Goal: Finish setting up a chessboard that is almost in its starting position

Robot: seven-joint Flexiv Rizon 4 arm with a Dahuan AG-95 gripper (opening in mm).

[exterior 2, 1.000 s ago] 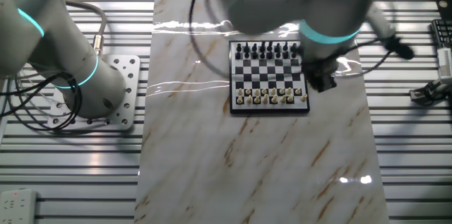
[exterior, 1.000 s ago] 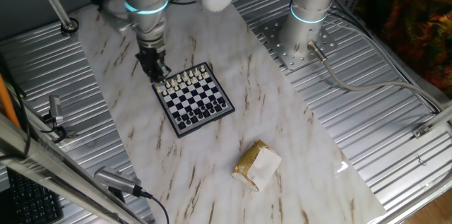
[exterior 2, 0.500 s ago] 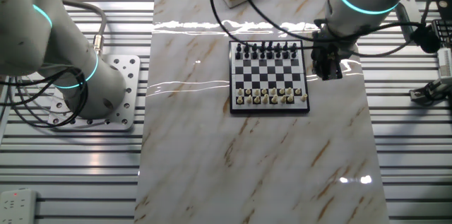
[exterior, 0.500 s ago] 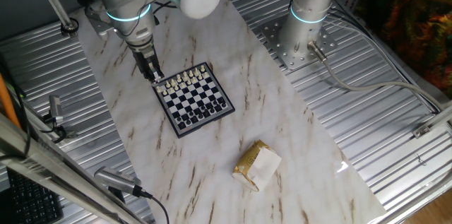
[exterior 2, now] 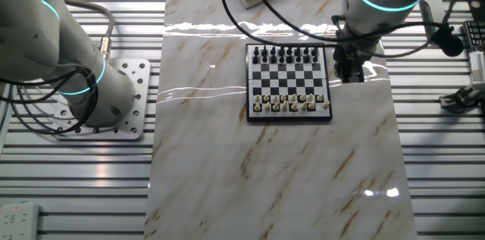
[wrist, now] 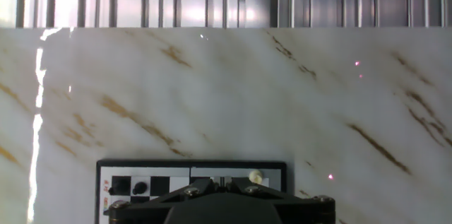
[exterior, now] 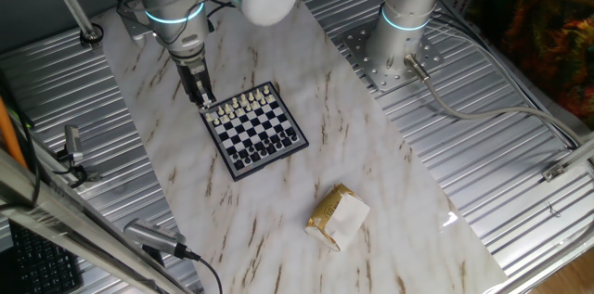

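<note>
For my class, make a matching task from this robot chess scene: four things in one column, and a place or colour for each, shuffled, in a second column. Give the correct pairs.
Column 1:
1. chessboard
2. paper packet
3. gripper
4. metal base plate

Column 2:
A. tan and white, lying apart from the board
B. beside the board's edge, at the white pieces' end
C. holds the second arm, off the marble
D. black and white checks with a dark rim

Pairs: 1-D, 2-A, 3-B, 4-C

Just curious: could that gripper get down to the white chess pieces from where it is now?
Probably yes. The gripper hangs right beside the chessboard, by the white pieces, with nothing between them. The pieces are packed close, though.
</note>
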